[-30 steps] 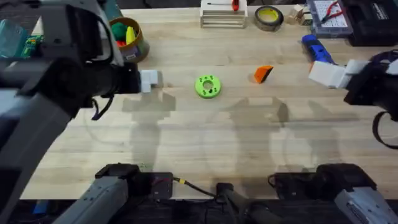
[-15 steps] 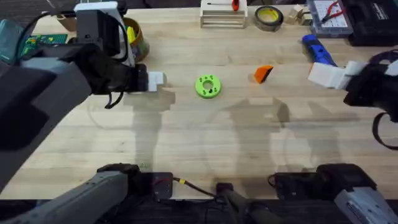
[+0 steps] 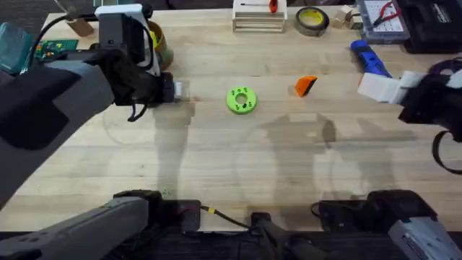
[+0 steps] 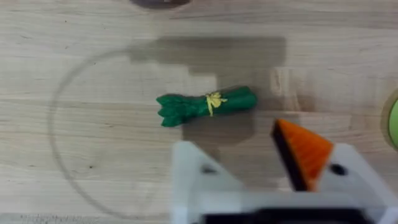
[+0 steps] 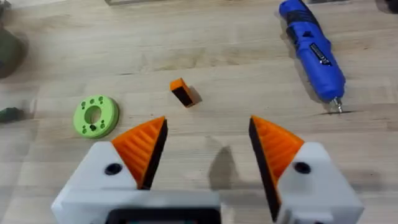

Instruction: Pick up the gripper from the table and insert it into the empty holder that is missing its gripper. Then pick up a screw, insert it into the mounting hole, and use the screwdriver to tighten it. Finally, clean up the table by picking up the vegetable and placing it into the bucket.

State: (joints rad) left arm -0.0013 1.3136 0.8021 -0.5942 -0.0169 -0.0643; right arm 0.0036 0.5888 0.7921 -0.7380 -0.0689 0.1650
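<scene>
The dark-green vegetable (image 4: pixel 205 104) lies on the wood just beyond my left gripper (image 4: pixel 249 162), which is open and empty. One of its fingers carries an orange wedge; the other is the holder (image 4: pixel 193 177), a bare white block. In the overhead view the left gripper (image 3: pixel 179 89) hangs left of the lime disc (image 3: pixel 241 100), close to the tan bucket (image 3: pixel 159 45). The loose orange gripper (image 3: pixel 305 85) lies mid-table, also in the right wrist view (image 5: pixel 183 92). The blue screwdriver (image 3: pixel 368 56) rests at the back right. My right gripper (image 5: pixel 208 134) is open beside it.
A yellow tape roll (image 3: pixel 312 19), a white rack (image 3: pixel 260 20) with a red-handled tool, and a parts tray (image 3: pixel 382 18) line the far edge. A green circuit board (image 3: pixel 54 49) sits at the back left. Bare wood stretches across the near half.
The left arm has dropped away from the camera and shifted, while its gripper stays near the same spot left of the lime disc. The right arm has not moved.
</scene>
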